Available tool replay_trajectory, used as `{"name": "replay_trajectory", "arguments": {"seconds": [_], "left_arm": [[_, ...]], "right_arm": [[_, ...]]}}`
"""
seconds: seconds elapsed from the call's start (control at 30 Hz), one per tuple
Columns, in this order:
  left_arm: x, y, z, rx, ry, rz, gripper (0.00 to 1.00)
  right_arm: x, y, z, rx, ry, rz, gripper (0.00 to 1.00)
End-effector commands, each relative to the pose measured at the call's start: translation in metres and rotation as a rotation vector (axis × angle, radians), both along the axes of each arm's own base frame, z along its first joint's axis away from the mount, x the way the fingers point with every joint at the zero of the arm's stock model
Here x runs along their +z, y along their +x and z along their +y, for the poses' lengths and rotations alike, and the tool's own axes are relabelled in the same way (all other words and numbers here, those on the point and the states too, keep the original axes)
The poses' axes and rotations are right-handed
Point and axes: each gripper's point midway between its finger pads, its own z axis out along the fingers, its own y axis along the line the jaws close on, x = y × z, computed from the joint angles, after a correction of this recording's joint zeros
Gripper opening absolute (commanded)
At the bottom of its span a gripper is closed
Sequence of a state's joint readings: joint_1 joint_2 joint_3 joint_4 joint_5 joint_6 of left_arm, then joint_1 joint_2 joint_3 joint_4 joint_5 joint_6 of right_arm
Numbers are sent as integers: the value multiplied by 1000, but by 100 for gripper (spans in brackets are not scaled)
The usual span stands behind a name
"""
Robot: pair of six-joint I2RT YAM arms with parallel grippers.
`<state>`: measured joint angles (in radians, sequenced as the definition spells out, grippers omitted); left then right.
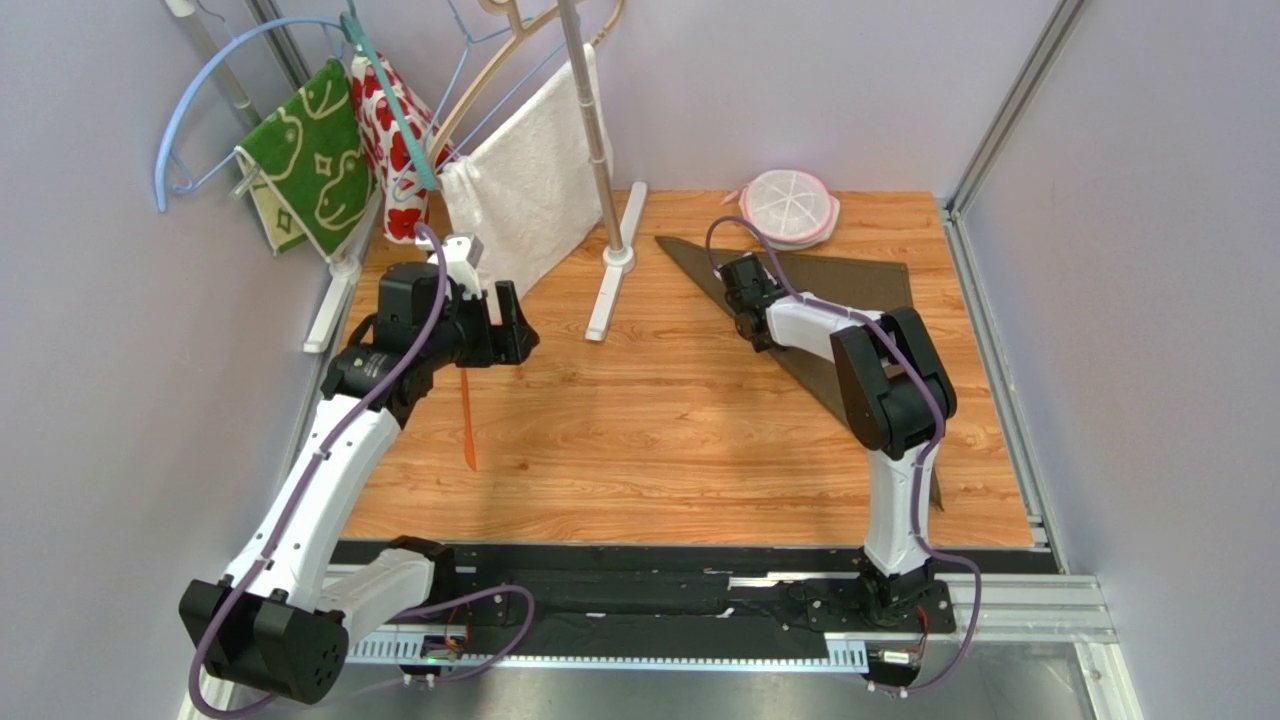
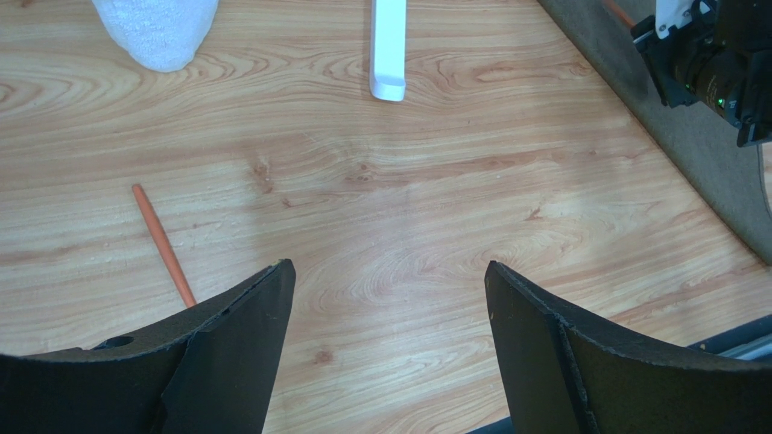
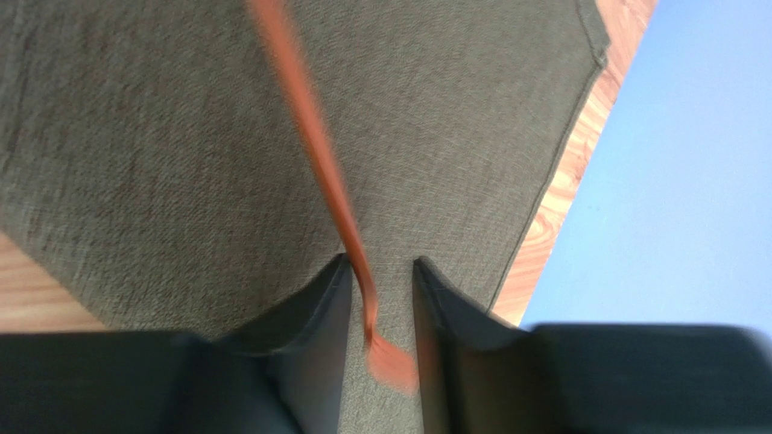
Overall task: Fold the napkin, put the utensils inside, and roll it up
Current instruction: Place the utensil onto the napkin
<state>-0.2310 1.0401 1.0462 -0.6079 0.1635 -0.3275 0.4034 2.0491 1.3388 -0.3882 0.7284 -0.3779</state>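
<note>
**Napkin folded to a triangle, one utensil above it**

Your dark brown felt-like napkin (image 1: 869,282) lies flat on the far right of the wooden table (image 1: 676,435), a plain, matte triangle. The right gripper (image 3: 381,268) hangs over it with its jaws a little apart, the gap wider than the thin orange plastic utensil (image 3: 317,154) between them. That utensil is smeared, so you cannot tell whether a finger touches it or what kind of cutlery it is. From above, the right arm covers it and part of the napkin. The left gripper (image 2: 390,271) is spread wide and holds nothing. A second orange utensil (image 2: 160,240) lies on the wood well apart from the napkin, one end hidden behind a finger.
</note>
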Motion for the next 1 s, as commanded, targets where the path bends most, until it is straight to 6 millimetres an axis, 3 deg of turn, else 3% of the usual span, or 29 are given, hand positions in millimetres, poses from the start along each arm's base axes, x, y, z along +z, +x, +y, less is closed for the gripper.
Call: {"name": "replay_trajectory", "arguments": {"seconds": [0.0,0.13,0.27,0.4,0.73,0.97], "left_arm": [[4,4,-3,-17,-24,-20,86],[3,5,-4,-20,-35,-14,86],[2,5,-4,-21,-46,-11,86],[1,5,-6,-31,-63,-6,86],[-1,4,-4,-28,-66,-2,86],[-1,4,-6,-35,-86,4,86]], "right_arm": [[2,-3,4,36,23,4,44],[16,-16,6,23,101,-35,56],[35,-26,18,20,256,-115,57],[48,-14,11,-95,384,-203,52],[37,6,-23,-308,503,-251,43],[10,-6,-28,-348,473,-187,41]]}}
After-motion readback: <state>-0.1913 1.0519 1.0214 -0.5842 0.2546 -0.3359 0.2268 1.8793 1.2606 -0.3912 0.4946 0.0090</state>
